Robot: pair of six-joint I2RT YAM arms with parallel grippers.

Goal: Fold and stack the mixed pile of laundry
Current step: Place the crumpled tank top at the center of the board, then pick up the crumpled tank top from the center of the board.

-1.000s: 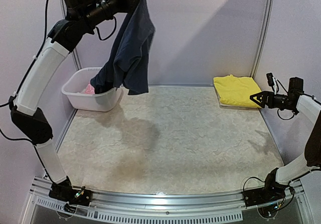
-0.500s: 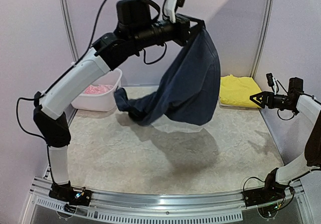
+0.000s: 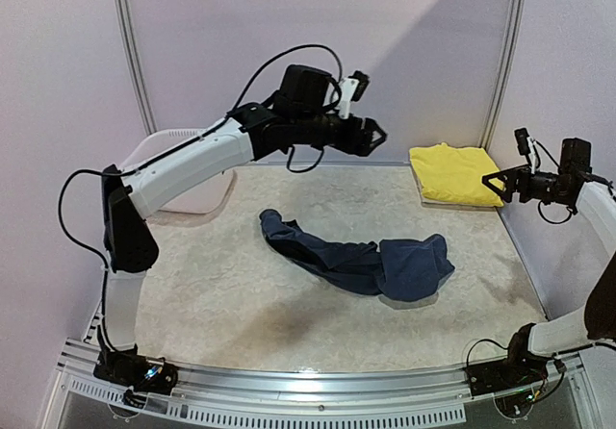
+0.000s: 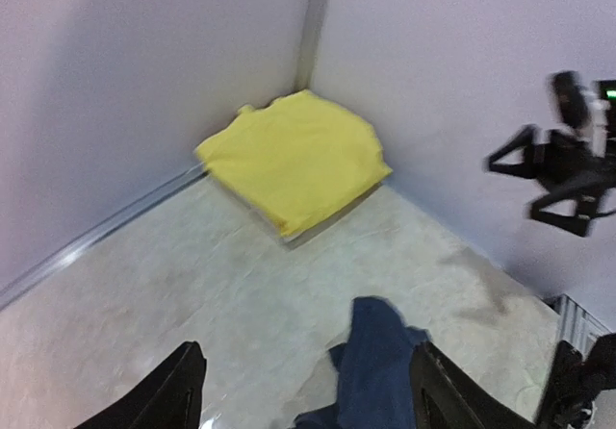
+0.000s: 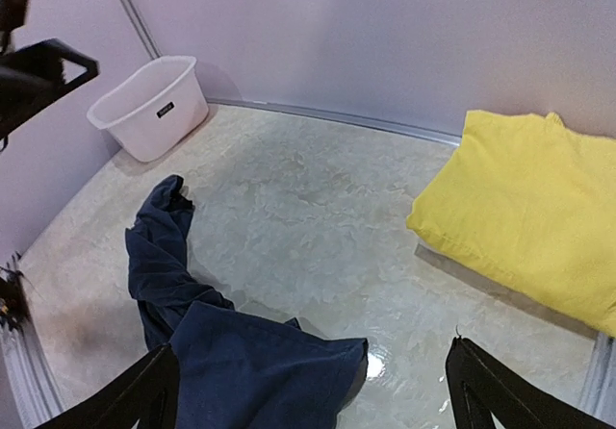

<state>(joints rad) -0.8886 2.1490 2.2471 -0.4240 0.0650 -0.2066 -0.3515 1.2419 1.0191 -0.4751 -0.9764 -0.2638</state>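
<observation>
Nearest the arm bases, the table (image 3: pixel 241 323) is bare speckled surface, and just past it, dead centre, lies the navy garment (image 3: pixel 361 264). It is a crumpled rope of cloth running from about ten o'clock to four o'clock, bunched thicker at the four o'clock end, with nothing holding it. No print shows on it from any view. Above and beyond it hangs the left gripper (image 3: pixel 373 138), fingers spread wide with nothing between them; its wrist view looks out across the table to the yellow garment, with the navy cloth only at the bottom edge between them. Out at three o'clock the right gripper (image 3: pixel 493 184) hovers at the table's edge, jaws likewise wide apart and empty. Just beside it, at two o'clock against the back wall, the yellow garment (image 3: pixel 452 171) sits folded square, which reads as the start of the stack. Far back at ten o'clock is the white basket (image 5: pixel 154 102), mostly hidden behind the left arm from above, and its contents cannot be made out. So this looks like the opening of the navy fold. The next move calls for both grippers to come down, find an edge or two corners in that tangle and draw it flat before any crease goes in.
</observation>
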